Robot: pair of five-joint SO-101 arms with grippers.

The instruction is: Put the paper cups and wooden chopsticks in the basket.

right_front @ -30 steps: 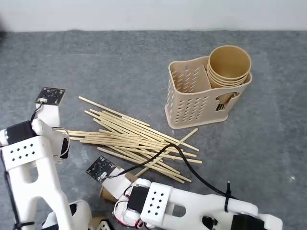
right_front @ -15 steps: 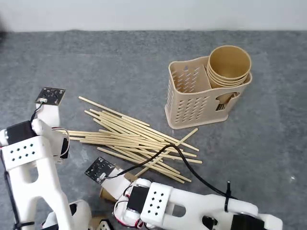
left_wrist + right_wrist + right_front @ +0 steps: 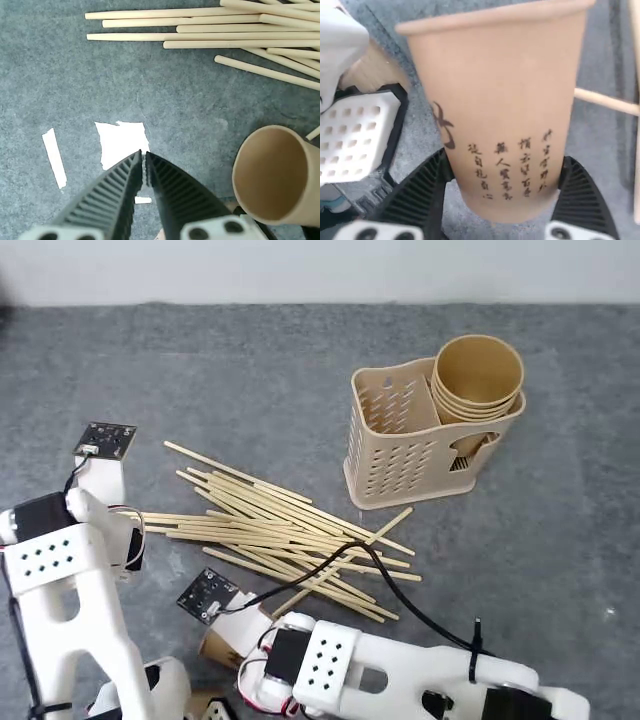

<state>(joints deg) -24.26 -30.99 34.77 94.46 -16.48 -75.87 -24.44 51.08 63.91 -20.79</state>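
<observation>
Mostly grey mat (image 3: 200,370), strewn chopsticks (image 3: 265,525), white wall (image 3: 300,270) behind

I record the paper cup (image 3: 505,115) between the right gripper's (image 3: 500,197) black ribbed fingers (image 3: 417,192) as kraft brown with black characters. Ahead of the left gripper (image 3: 143,159), white tape scraps (image 3: 122,142) lie on the mottled grey mat (image 3: 60,75), with pale-wood chopsticks (image 3: 200,30) beyond. The basket (image 3: 400,455) is beige and slotted.

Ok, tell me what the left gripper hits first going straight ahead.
Probably the white patch on the grey mat, just past the left gripper; the chopsticks lie farther on. Depth is unclear.
</observation>
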